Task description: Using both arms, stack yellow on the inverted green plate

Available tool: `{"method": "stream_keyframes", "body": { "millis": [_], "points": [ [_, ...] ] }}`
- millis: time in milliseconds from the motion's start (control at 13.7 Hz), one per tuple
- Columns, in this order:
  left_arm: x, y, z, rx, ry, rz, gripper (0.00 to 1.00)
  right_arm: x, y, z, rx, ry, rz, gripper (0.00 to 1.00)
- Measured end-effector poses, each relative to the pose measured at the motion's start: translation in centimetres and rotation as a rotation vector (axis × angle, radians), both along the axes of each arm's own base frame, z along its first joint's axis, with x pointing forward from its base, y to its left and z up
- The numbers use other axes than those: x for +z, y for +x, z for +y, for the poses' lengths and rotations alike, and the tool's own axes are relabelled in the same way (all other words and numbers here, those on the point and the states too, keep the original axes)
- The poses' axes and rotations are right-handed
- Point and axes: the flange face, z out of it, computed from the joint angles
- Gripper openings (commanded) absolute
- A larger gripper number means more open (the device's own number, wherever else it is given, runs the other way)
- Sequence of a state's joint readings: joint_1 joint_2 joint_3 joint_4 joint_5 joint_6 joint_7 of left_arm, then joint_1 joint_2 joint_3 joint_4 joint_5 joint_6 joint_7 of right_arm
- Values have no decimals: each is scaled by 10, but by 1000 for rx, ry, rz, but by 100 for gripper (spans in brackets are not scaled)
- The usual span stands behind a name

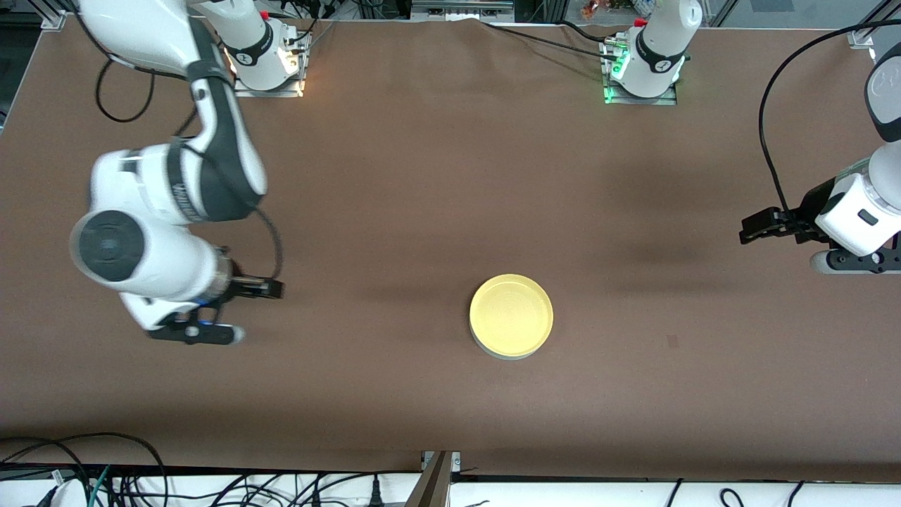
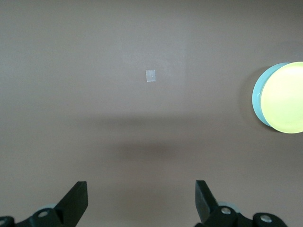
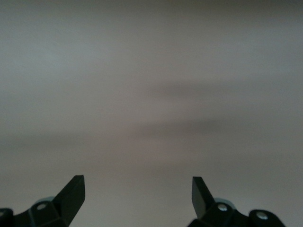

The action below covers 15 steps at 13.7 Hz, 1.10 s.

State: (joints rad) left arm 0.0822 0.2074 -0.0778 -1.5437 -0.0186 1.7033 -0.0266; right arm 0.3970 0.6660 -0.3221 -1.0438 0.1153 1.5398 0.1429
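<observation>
The left gripper (image 2: 141, 201) has its fingers (image 2: 78, 198) spread wide and empty over bare table (image 1: 422, 176) at the left arm's end; the right gripper (image 3: 138, 196) hangs equally wide and empty over the right arm's end. The yellow plate (image 1: 511, 314) sits squarely on the green plate (image 2: 258, 97), toward the table's front edge near the middle. The stack looks finished, so both arms should simply retreat high and clear.

The yellow plate (image 1: 511, 314) sits stacked on the green plate (image 1: 501, 351), whose edge peeks out beneath it, on the brown surface (image 1: 422, 176). The right pincer (image 1: 271, 288) and left pincer (image 1: 748, 231) hover over bare surface, well apart from the stack.
</observation>
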Motion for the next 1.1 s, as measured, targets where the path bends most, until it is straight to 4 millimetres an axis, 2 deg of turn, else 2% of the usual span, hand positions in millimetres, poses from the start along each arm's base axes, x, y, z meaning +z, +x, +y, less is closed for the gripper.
{"method": "stream_keyframes", "body": {
  "millis": [147, 366, 513, 733, 1099],
  "points": [
    [2, 1, 0, 0, 0, -5, 100, 28, -8, -52, 47, -12, 38, 100],
    [5, 1, 0, -1, 0, -11, 100, 79, -36, -102, 32, 27, 30, 100],
    [5, 1, 0, -1, 0, -11, 100, 100, -65, -127, 25, 58, 47, 100],
    [5, 1, 0, -13, 37, -11, 100, 107, -100, -134, 65, 70, 29, 100],
    [5, 2, -3, -22, 44, -12, 100, 95, -138, -135, 71, 73, -55, 100]
  ]
}}
